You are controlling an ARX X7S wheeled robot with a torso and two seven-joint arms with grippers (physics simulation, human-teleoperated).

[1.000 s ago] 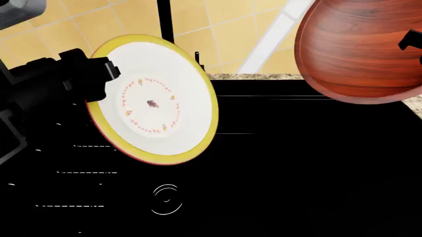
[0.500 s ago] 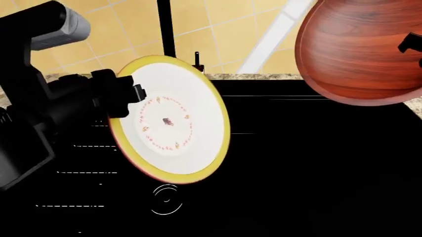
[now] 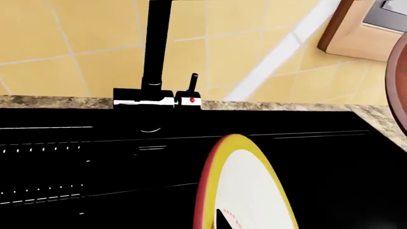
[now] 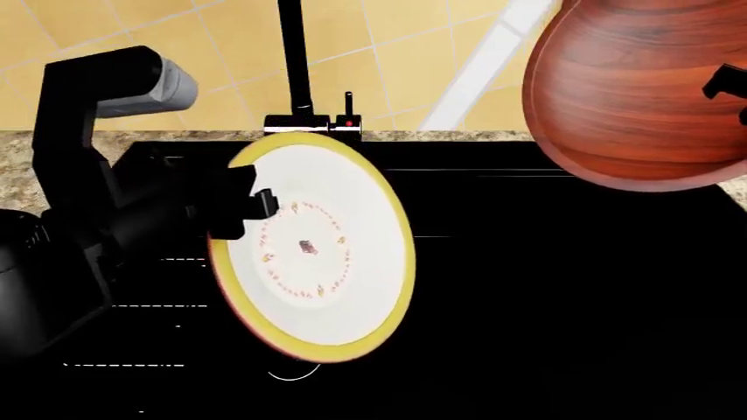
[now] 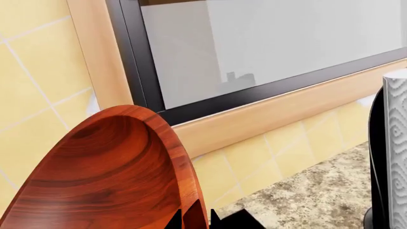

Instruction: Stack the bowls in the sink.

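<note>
Left pincer (image 4: pixel 251 210) clamped on white bowl (image 4: pixel 317 262) rim, bowl tilted on edge above sink (image 4: pixel 561 306) middle. Right pincer (barely seen at frame edge) holds wooden bowl (image 4: pixel 636 87) high over sink's back right corner, right of white bowl.

Reddish-brown wood grain, polished to a soft sheen, on the deep bowl (image 4: pixel 636 87). Smooth white glaze with yellow rim and tiny red marks on the shallow bowl (image 4: pixel 321 254). Glossy black throughout the sink (image 4: pixel 561 289) (ribbed on the drainboard) and faucet (image 4: pixel 292 61). Speckled, granite-like beige on the countertop (image 3: pixel 57 101). Smooth yellow tile (image 3: pixel 83 28) behind.
</note>
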